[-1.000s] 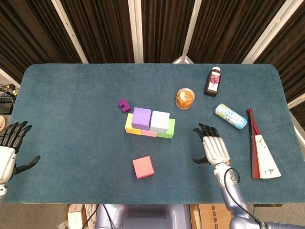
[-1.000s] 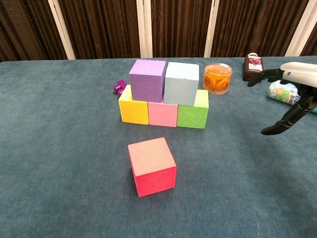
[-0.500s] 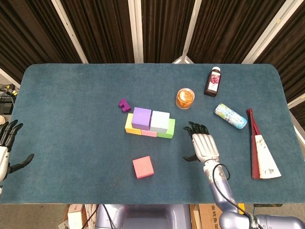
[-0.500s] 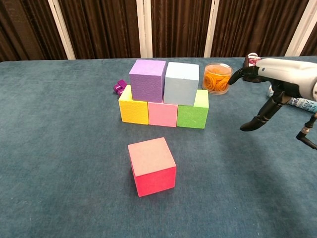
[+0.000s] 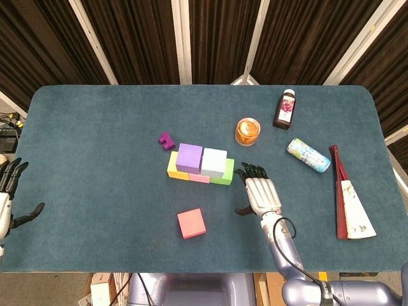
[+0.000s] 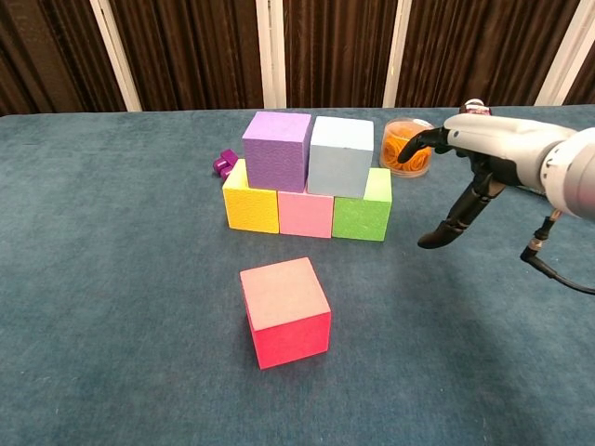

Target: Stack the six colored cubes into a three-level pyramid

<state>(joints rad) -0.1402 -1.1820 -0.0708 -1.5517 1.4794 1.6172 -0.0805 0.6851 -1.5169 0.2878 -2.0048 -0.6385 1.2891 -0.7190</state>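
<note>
Teal table (image 5: 95,127); bottle (image 5: 285,109) label unreadable; right hand (image 5: 260,193) spread, empty; left hand (image 5: 7,194) spread.

Tabletop (image 5: 95,140) covered in teal felt, corners rounded. Dark brown curtains (image 5: 217,38) behind, split by white vertical strips (image 5: 182,38). Even light, soft shadows.

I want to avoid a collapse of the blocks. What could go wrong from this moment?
1. The right hand is open, close beside the green cube; a sideways brush might shift the bottom row and the purple cube and pale blue cube above.
2. The red cube lies apart in front; placing it on top could push the upper pair apart.
</note>
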